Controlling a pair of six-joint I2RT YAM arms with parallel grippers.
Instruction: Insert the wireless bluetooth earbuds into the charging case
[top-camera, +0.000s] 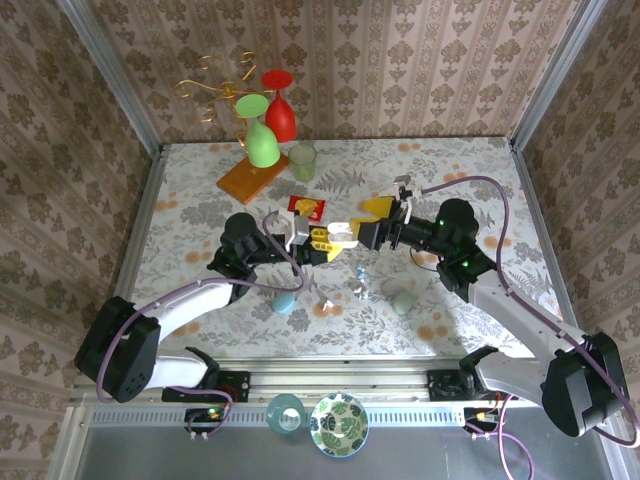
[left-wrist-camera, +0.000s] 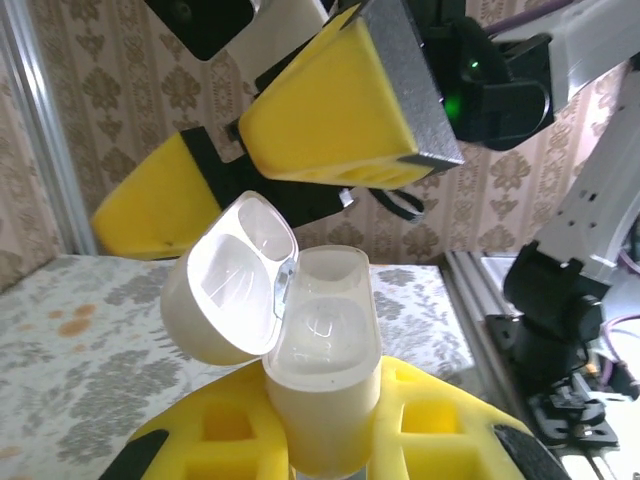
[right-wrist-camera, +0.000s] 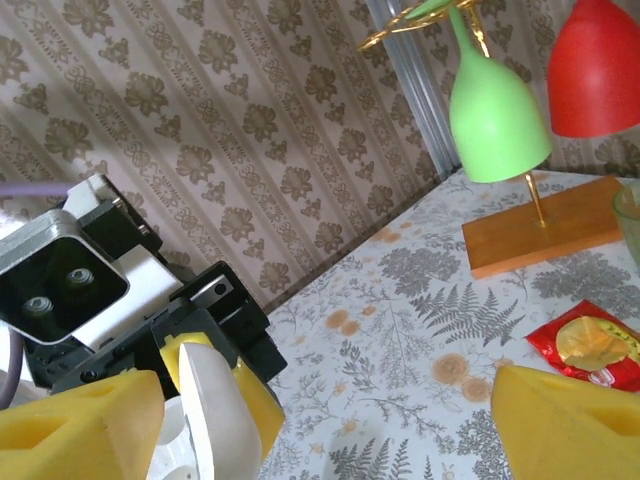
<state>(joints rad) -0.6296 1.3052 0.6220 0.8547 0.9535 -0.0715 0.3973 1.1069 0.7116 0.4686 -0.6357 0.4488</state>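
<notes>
— Where is the charging case (left-wrist-camera: 320, 340) held?
— Gripped in the left claw (left-wrist-camera: 320, 432), lid open, above the worktop (top-camera: 450, 170).
— The right claw (top-camera: 362, 222)?
— Seen spread open, just beside it.

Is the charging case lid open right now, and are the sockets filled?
Open: the charging case has its lid tilted back on the hinge, and both white sockets look empty.

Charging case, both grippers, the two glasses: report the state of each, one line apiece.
charging case: lid open, sockets look empty.
left gripper: shut on the charging case.
right gripper: open.
green glass: hanging upside down from the rack.
red glass: hanging upside down too.
</notes>
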